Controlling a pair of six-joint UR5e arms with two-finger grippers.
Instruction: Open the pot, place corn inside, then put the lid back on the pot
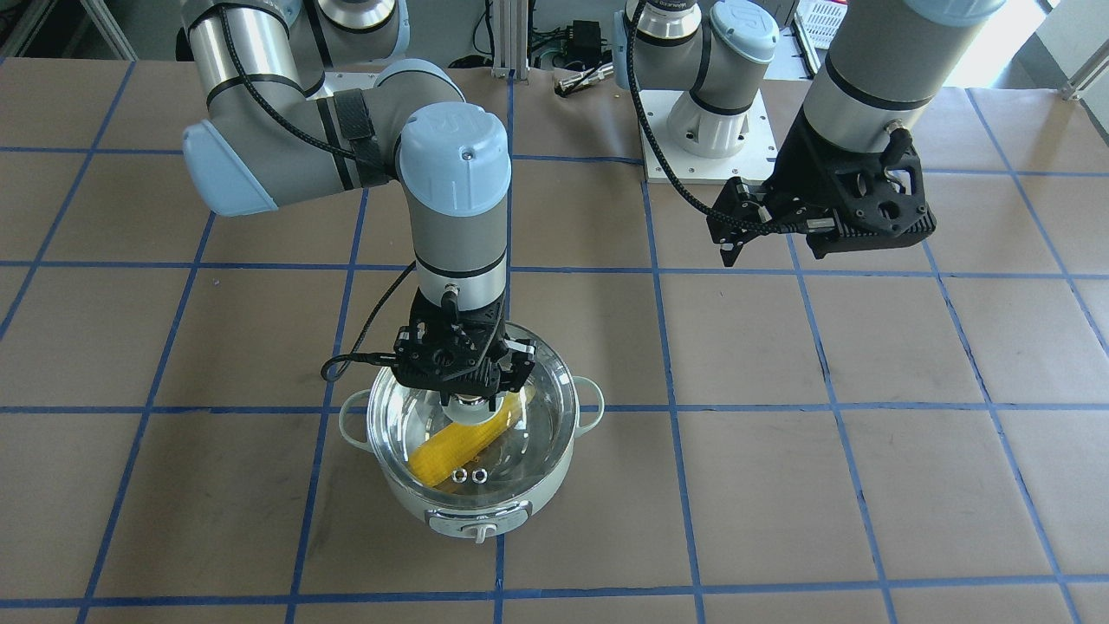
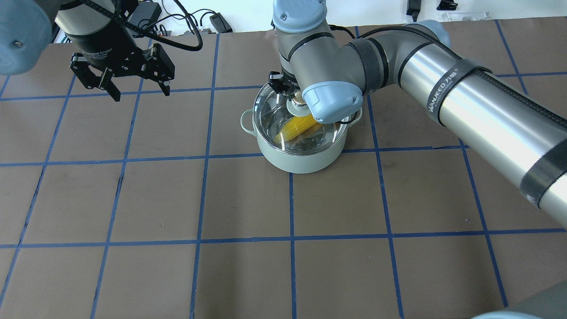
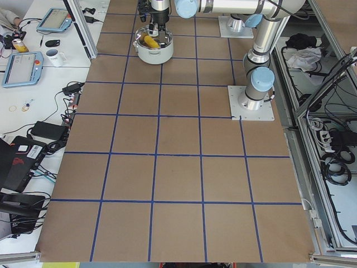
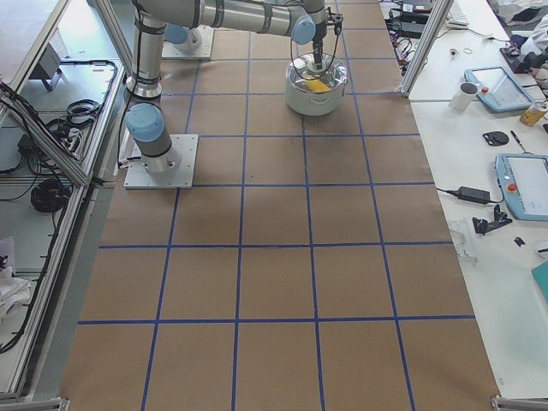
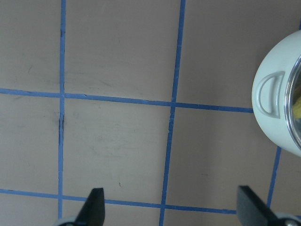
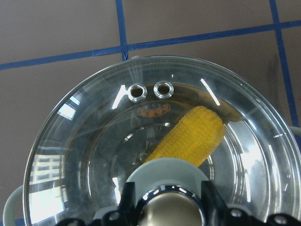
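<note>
with the corn [image 1: 457,447] in the pot [image 1: 485,510] and the glass lid [image 1: 539,423] seated on top, only letting go seems left: the right pincer [image 1: 472,400] clamps the knob [image 6: 171,210], the left pincer [image 2: 142,88] hangs apart.

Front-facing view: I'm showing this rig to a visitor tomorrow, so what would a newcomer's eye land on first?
The bright yellow corn, lying slantwise inside the mint-green pot, seen through the clear glass lid that sits on it. Next, the right gripper, straight above, its fingers closed around the lid's knob. The left gripper hangs open above the table, well away from the pot.
</note>
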